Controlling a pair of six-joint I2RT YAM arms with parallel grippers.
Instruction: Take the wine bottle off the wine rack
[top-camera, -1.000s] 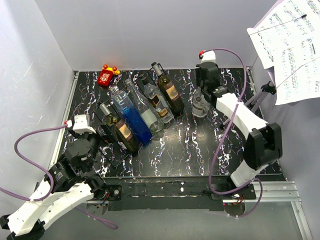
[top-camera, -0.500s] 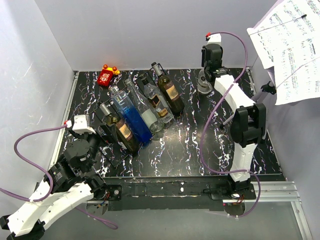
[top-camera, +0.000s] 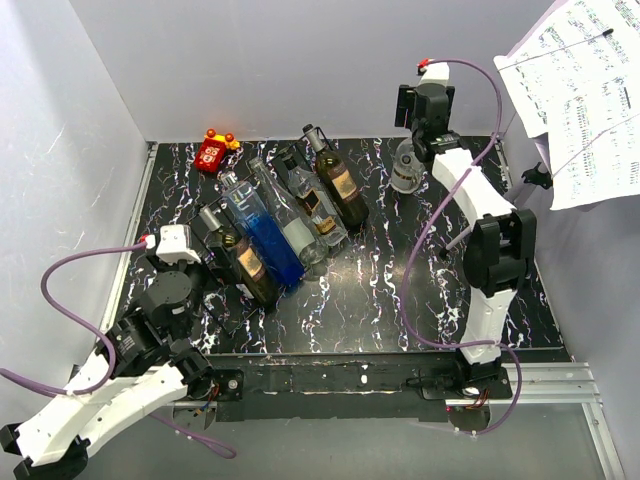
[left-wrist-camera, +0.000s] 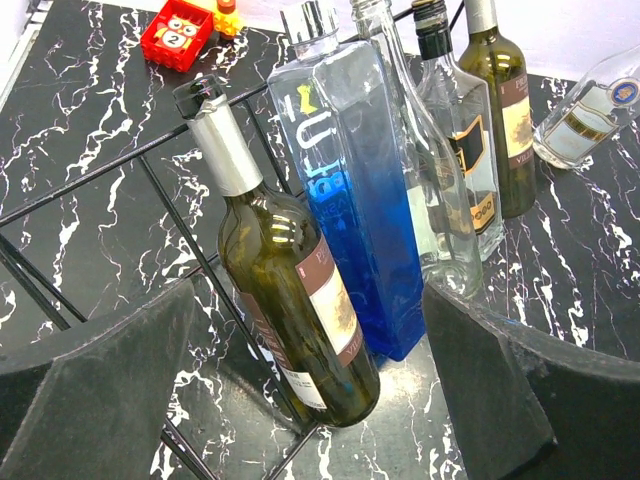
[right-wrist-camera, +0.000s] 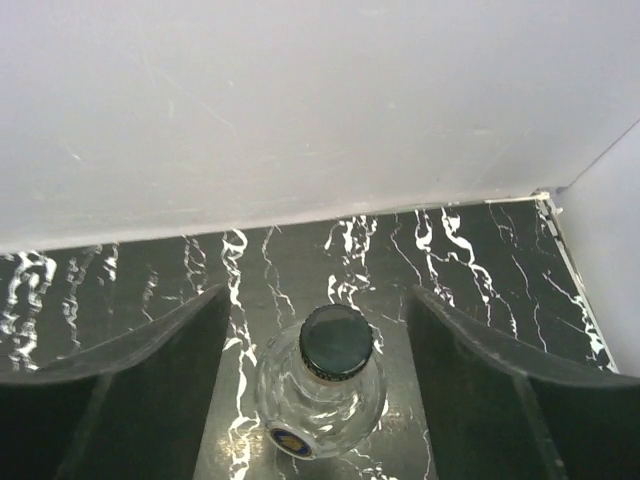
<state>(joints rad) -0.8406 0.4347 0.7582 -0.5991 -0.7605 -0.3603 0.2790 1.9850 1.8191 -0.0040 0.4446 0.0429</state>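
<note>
Left gripper (left-wrist-camera: 310, 300): jaws spread, unloaded, facing the dark wine bottle (left-wrist-camera: 300, 300), which lies in the near-left cell of the wine rack (left-wrist-camera: 190, 241), just beside the blue bottle (left-wrist-camera: 360, 220). Right gripper (right-wrist-camera: 318, 300): spread above the upright clear bottle (right-wrist-camera: 325, 400), far right. Hazard: withdrawal may snag wire or drag the blue neighbour.

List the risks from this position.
1. The left gripper is open, facing the dark wine bottle, which lies tight beside the blue bottle; closing may shove that neighbour.
2. The wine rack wires cross right by that bottle, so lifting might snag and drag the rack.
3. The right gripper hangs open over an upright clear bottle; retreating carelessly could topple it.
</note>
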